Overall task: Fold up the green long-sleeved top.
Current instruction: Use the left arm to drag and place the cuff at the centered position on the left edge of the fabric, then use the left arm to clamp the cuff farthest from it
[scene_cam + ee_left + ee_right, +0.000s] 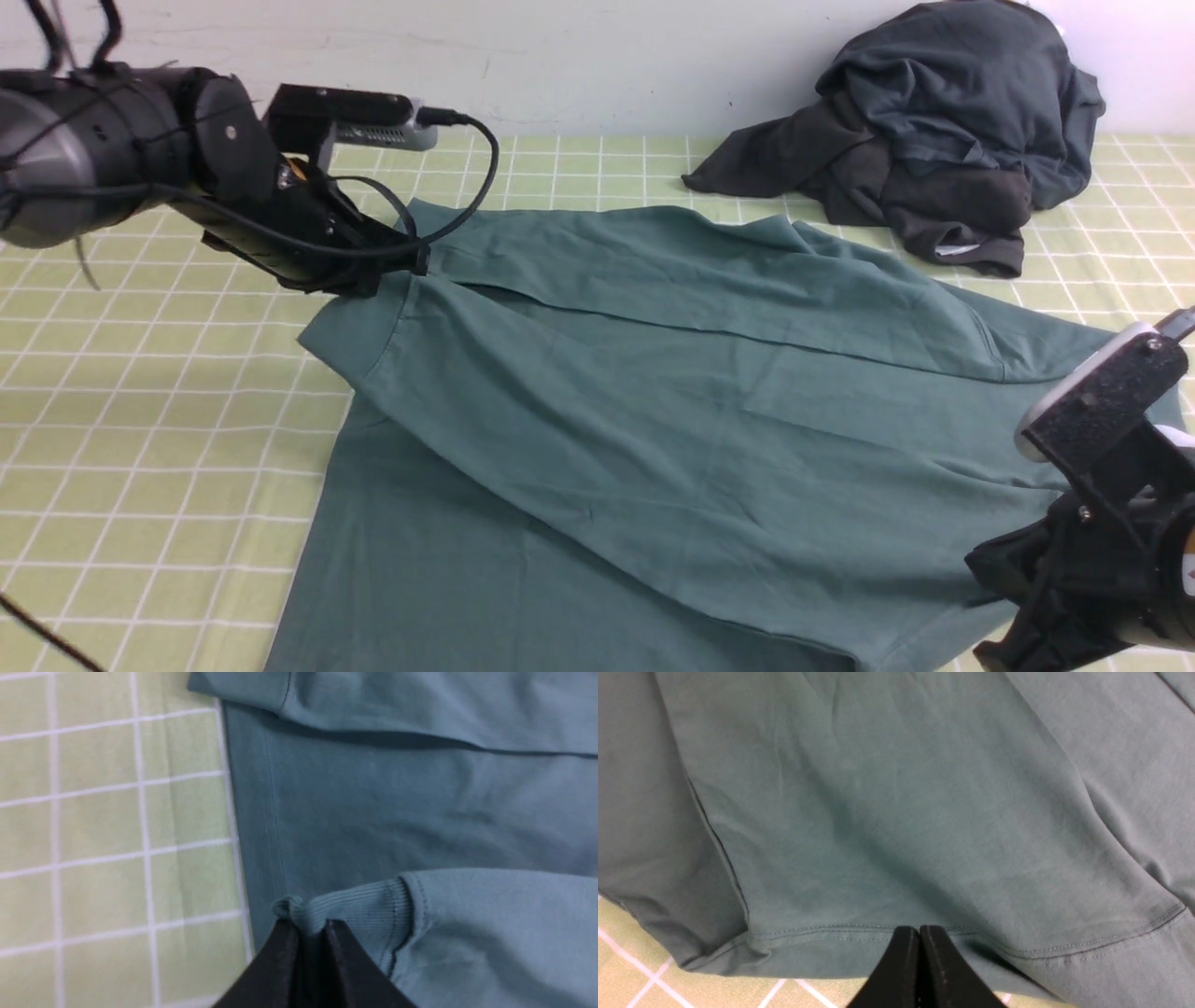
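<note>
Soft green long-sleeved top (653, 420) spread on the checked tablecloth (140, 420), one sleeve laid across its body.
Light, limp cotton, likely to sag and crease rather than hold a shape; the ribbed cuff (359, 905) and stitched hem (822, 947) look the firmest holds. The left gripper (310, 926) pinches the bunched cuff. The right gripper (919, 928) is clenched at the hem, but I cannot tell if it nips cloth. Dark grey garments (943, 121) lie heaped close by.

Bare checked cloth (140, 420) left of top (653, 401); dark heap (943, 121) far right.
</note>
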Robot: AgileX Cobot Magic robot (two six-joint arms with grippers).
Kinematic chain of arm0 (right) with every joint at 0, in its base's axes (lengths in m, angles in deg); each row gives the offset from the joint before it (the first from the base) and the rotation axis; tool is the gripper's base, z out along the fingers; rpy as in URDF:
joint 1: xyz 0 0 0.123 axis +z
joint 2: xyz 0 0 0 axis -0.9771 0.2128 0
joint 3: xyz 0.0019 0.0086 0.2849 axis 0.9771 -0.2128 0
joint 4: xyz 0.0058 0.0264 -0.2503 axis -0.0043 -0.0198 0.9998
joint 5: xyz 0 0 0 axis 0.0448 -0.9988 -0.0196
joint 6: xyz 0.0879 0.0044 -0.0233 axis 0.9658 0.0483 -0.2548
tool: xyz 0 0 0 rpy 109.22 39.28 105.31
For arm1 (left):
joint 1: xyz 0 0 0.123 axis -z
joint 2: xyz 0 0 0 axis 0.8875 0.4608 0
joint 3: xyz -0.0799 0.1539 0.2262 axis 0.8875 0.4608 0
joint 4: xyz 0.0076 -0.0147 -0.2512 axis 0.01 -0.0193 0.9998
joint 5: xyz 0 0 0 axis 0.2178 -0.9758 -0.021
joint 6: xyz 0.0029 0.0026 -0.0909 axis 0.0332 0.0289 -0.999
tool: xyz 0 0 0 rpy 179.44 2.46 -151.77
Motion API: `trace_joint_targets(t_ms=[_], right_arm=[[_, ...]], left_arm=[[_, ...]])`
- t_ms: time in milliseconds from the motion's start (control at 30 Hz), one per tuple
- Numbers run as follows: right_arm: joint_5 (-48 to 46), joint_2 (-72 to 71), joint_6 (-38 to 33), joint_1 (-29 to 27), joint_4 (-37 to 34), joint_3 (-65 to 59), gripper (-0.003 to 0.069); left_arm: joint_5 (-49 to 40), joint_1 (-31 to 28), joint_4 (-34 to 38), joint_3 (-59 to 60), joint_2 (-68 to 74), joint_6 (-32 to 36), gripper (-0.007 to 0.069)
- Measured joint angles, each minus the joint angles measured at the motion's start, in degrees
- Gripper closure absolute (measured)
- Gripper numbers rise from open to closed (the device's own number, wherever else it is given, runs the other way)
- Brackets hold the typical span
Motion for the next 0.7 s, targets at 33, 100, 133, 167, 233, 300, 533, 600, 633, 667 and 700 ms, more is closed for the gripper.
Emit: trace_joint_targets(t_ms=[33, 100, 133, 167, 233, 300, 533, 600, 633, 667, 700], right_arm=[[0.0, 0.0, 0.0, 0.0, 0.0, 0.0, 0.0671], [0.0, 0.0, 0.0, 0.0, 0.0, 0.0, 0.0671], [0.0, 0.0, 0.0, 0.0, 0.0, 0.0, 0.0671], [0.14, 0.0, 0.0, 0.0, 0.0, 0.0, 0.0671], [0.3, 0.0, 0.0, 0.0, 0.0, 0.0, 0.0671], [0.43, 0.0, 0.0, 0.0, 0.0, 0.0, 0.0671], [1.27, 0.64, -0.57, 0.0, 0.0, 0.0, 0.0671], [1.27, 1.0, -1.19, 0.0, 0.0, 0.0, 0.0671], [1.27, 1.09, -1.19, 0.0, 0.0, 0.0, 0.0671], [1.27, 1.37, -1.77, 0.0, 0.0, 0.0, 0.0671], [1.27, 1.54, -2.14, 0.0, 0.0, 0.0, 0.0671]], left_arm=[[-2.03, -0.19, -0.12, -3.43, 3.22, 0.07, 0.0545], [-4.52, -0.48, -0.27, -7.24, 6.27, 0.07, 0.0502], [-7.54, -0.96, -0.32, -12.13, 9.59, 0.13, 0.0448], [-8.95, -1.48, -0.58, -16.58, 12.4, 0.13, 0.0399], [-10.31, -2.27, -1.13, -24.01, 17.01, 0.13, 0.0323], [-10.38, -2.76, -1.5, -30.25, 21.28, 0.0, 0.0276], [-9.19, -3.2, -1.51, -44.9, 34.83, -0.89, 0.0254], [-7.5, -3.2, -1.51, -45.84, 35.39, -1.24, 0.0302], [-7.36, -3.2, -1.51, -45.83, 35.48, -1.33, 0.0319], [-7.08, -3.2, -1.38, -45.97, 35.76, -1.69, 0.0363], [-7.02, -3.06, -1.15, -46.12, 35.77, -2.12, 0.0404]])
